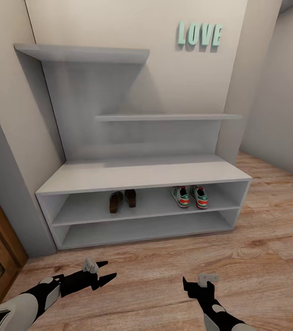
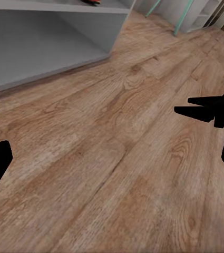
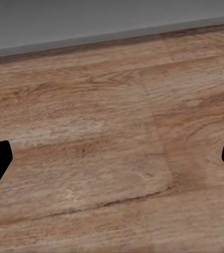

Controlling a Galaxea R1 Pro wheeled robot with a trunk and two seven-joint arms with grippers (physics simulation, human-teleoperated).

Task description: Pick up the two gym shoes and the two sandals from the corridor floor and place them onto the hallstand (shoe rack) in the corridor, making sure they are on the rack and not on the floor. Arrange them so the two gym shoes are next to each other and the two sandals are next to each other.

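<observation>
While the pale grey hallstand point(image 1: 142, 177) stands flat against the cream wall, its upper open shelf carries all four shoes. Toward the left of that shelf sit the two sandals point(image 1: 122, 201), dark brown strappy leather, side by side and nearly touching. Further right on the same shelf, well apart from them, sit the two gym shoes point(image 1: 190, 196), white with green stripes and red-orange patches, also side by side. The lower shelf under them is a smooth matte board. Above, two staggered thin shelves jut from the back panel, and mint block letters point(image 1: 200, 35) spelling LOVE hang on the wall. The corridor floor point(image 1: 266, 239) is light brown wood-plank laminate with grain and knots. Low in the head view, the left claw point(image 1: 104, 271) hovers over the planks with its black pointed fingers spread and nothing between them. The right claw point(image 1: 186, 284) hangs likewise, parted and empty.
</observation>
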